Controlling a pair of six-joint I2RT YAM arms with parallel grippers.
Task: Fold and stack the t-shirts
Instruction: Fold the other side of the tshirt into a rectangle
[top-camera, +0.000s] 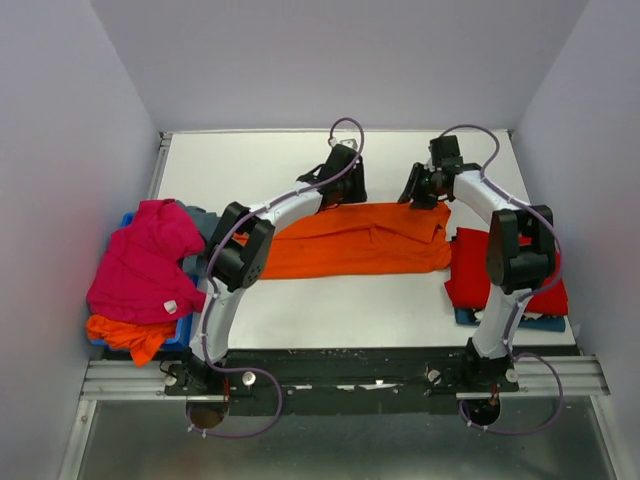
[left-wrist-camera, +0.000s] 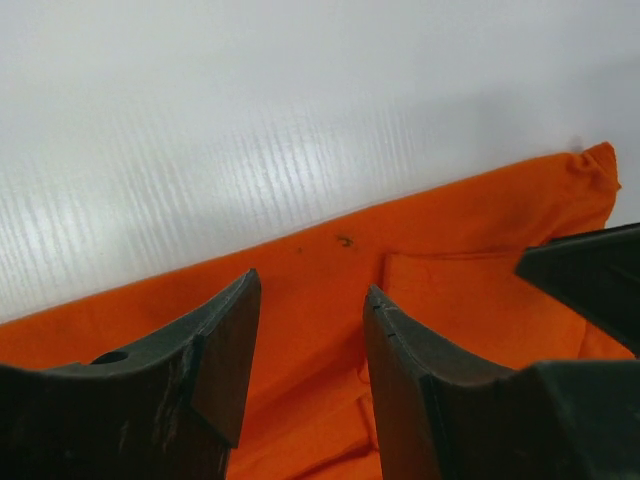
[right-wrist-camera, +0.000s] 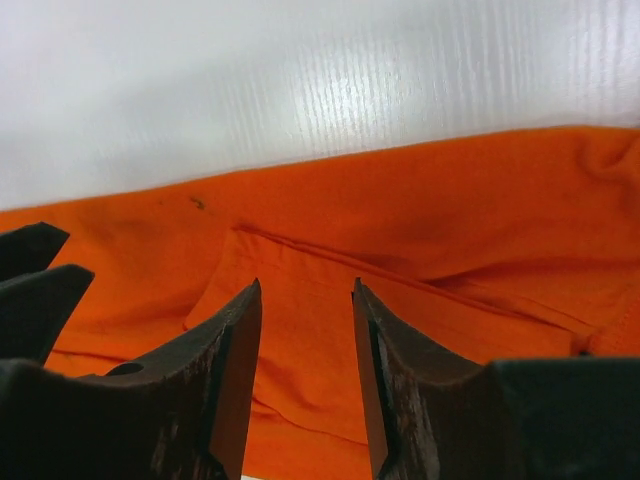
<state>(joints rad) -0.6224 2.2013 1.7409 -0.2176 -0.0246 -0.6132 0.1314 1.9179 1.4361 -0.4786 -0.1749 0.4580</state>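
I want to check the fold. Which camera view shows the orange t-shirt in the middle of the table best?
Top external: the orange t-shirt lies there almost whole, a long band. Both wrist views show only a close patch near its far edge.

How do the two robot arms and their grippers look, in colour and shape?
Both the left arm and right arm have white links and black joint housings, with a thin purple cable looping along each. The left gripper and right gripper have dark, wedge-shaped fingers with scuffed inner faces.
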